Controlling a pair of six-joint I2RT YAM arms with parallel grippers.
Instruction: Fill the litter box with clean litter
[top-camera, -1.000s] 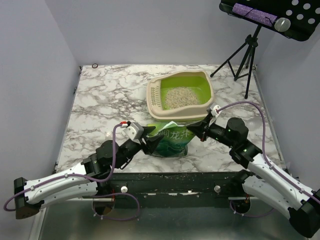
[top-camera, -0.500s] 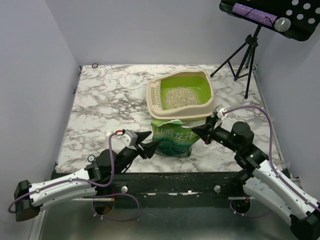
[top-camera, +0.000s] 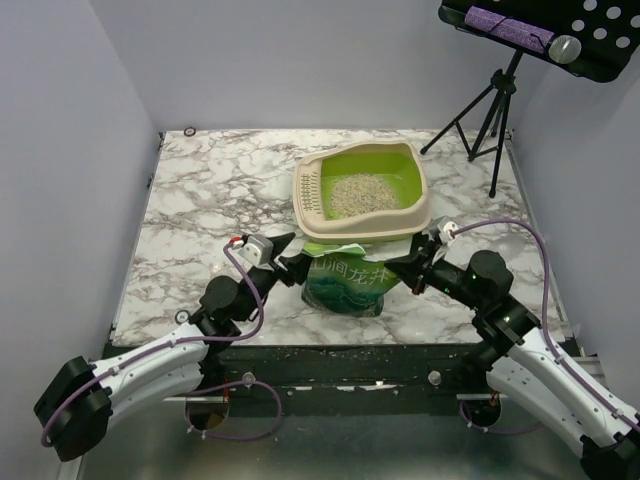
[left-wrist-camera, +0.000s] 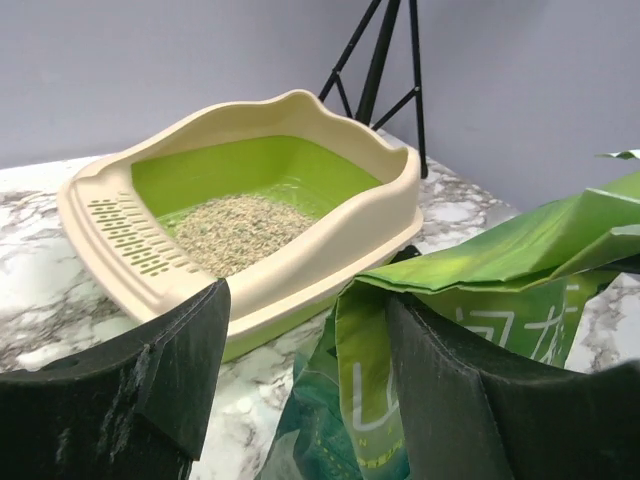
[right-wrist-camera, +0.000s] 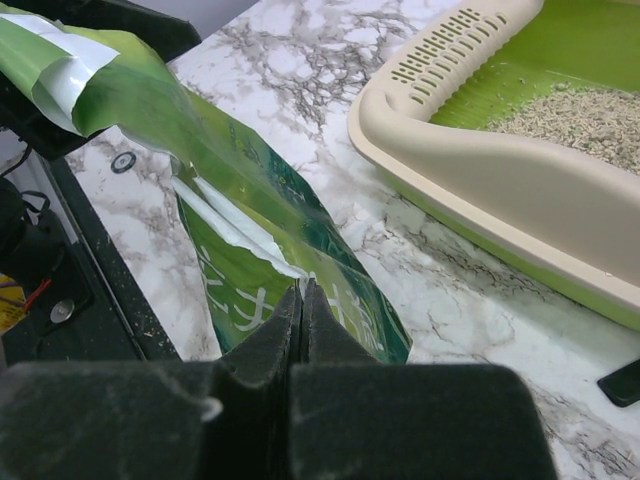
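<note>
Near edge first: both arms reach in from the near side of the marble table (top-camera: 200, 190) toward the middle. The green printed bag (top-camera: 349, 278) stands upright between the two grippers, and its crumpled top edge runs left to right from one to the other.

- **Left gripper** (top-camera: 291, 263): at the bag's upper left corner, jaws apart, clamping nothing. In its wrist view the bag's left edge hangs in the gap, closer to the right-hand finger. Can't tell if it touches.
- **Right gripper** (right-wrist-camera: 302, 296): at the bag's upper right corner, jaws closed tight and pinching a thin fold of the bag film.

So only one corner of the bag is held.

Key relation: the litter box (top-camera: 360, 226) sits just beyond the bag, straight toward the far side from both grippers, roughly centred between them. Its near beige rim is just behind the bag top, and in the top view the bag partly overlaps it. The box's long axis runs left to right, parallel to the bag's top edge, with the slotted end on the left. Neither arm is clearly nearer.

The litter (top-camera: 360, 192) is a small pale grey-beige patch in the middle of the green floor. Much of the floor is bare, so the fill looks only begun.

Likely next step: the left jaws need to close on the left corner. Then both arms can lift the bag and tip it away over the near rim. With one corner loose, the bag could sag or spill short of the rim.

Far right, on the table: a black tripod (top-camera: 487, 110).
</note>
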